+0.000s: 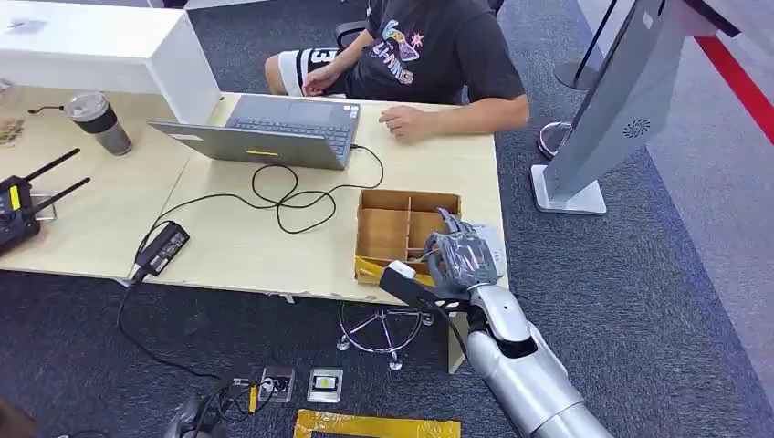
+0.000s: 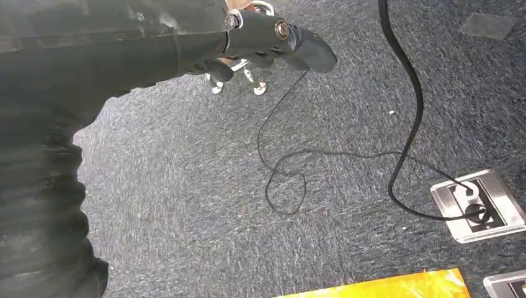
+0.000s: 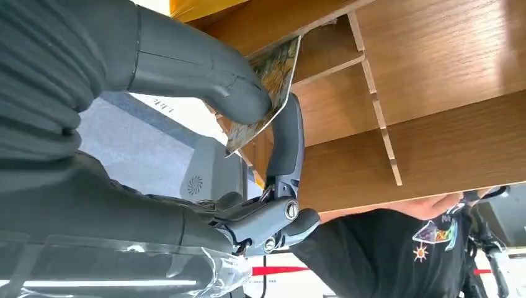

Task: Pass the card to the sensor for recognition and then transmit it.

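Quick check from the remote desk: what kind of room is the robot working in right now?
Most likely an office or lab work area: a person sits at a light wooden table with an open laptop, grey carpet covers the floor, and a floor power socket feeds cables.

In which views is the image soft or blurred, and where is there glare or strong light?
Head view: evenly lit and fairly sharp; the right hand at the wooden box is a little soft. Left wrist view: the left hand is blurred, the carpet sharper, with glare on the yellow tape. Right wrist view: the thumb is soft, the card readable, the background bright.
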`<state>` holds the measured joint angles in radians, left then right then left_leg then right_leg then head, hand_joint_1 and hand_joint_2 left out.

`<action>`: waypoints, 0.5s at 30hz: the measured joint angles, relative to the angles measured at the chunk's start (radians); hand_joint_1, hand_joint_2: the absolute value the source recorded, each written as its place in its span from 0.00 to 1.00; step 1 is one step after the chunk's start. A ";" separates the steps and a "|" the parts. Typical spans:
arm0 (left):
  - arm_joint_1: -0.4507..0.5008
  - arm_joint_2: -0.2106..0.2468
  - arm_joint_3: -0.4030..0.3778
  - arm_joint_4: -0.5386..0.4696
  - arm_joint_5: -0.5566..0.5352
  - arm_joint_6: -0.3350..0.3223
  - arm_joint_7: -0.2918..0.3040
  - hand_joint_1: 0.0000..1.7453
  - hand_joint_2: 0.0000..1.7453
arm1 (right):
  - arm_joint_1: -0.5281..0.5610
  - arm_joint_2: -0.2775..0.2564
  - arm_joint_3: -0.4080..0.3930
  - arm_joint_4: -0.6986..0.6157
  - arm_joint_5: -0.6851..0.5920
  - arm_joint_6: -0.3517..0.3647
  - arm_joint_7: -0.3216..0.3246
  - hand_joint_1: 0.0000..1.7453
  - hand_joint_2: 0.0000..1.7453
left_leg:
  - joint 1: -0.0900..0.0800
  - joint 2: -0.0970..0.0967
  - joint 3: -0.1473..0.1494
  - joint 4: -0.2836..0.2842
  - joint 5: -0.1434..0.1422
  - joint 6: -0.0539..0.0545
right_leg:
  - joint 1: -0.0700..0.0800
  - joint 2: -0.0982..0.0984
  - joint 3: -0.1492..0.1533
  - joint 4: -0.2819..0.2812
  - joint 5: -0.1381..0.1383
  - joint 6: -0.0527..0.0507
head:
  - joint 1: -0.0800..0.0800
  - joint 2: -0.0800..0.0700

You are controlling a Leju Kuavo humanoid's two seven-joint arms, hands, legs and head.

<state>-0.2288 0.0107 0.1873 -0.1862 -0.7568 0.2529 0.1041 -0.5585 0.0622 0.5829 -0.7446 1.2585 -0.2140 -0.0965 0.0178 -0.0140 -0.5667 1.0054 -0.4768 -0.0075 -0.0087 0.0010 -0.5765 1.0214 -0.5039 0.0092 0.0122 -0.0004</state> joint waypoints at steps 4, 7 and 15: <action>0.000 0.000 0.000 0.000 0.000 0.000 0.000 0.00 1.00 | 0.000 0.000 0.000 0.000 0.000 0.000 0.000 1.00 1.00 | 0.000 0.000 0.000 0.000 0.000 0.000 | 0.000 0.000 0.000 0.000 0.000 0.000 | 0.000 0.000; 0.000 0.000 0.000 0.000 0.000 0.000 0.000 0.00 1.00 | 0.000 0.000 0.000 0.000 0.001 -0.002 0.000 1.00 1.00 | 0.000 0.000 0.000 0.000 0.000 0.000 | 0.000 0.000 0.000 0.000 0.000 0.000 | 0.000 0.000; 0.000 0.000 0.000 0.000 0.000 0.000 0.000 0.00 1.00 | 0.000 0.000 0.000 0.004 0.002 -0.008 0.000 1.00 1.00 | 0.000 0.000 0.000 0.000 0.000 0.000 | 0.000 0.000 0.000 0.000 0.000 0.000 | 0.000 0.000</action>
<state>-0.2290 0.0107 0.1873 -0.1862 -0.7568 0.2529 0.1041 -0.5585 0.0622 0.5829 -0.7404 1.2600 -0.2220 -0.0961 0.0178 -0.0140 -0.5667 1.0054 -0.4768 -0.0075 -0.0087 0.0010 -0.5766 1.0214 -0.5039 0.0092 0.0122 -0.0004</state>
